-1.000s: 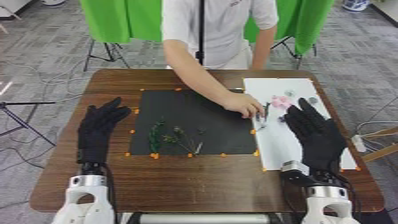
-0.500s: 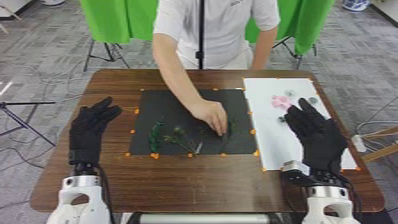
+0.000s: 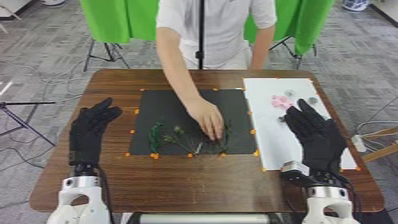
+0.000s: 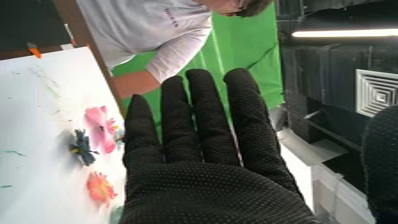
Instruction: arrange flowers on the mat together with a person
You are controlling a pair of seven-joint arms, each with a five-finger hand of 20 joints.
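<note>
In the head view my left hand (image 3: 91,131), fingers straight, hovers beside the black mat (image 3: 169,107) on its left. My right hand (image 3: 315,137) is over the white sheet (image 3: 266,92), its fingers straight and holding nothing. A person's hand (image 3: 206,117) touches a dark green stem (image 3: 226,137) on the mat's right part. Green sprigs (image 3: 155,137) and a thin-stemmed plant (image 3: 182,137) lie at the mat's lower left and middle. A pink flower (image 3: 282,102) is on the sheet. The right wrist view has my right hand (image 4: 209,185) near a pink flower (image 4: 100,129), a dark flower (image 4: 83,147) and an orange-red flower (image 4: 100,189).
Orange tape pieces (image 3: 155,156) mark the edges of the mat. The brown table (image 3: 204,182) extends in front of it, toward the robot. The person's forearm (image 3: 178,75) reaches over the table's far edge.
The person's hand has moved from the white sheet onto the mat with the green stem, then slightly nearer the robot. My left hand has shifted a little outward; my right hand has stayed put.
</note>
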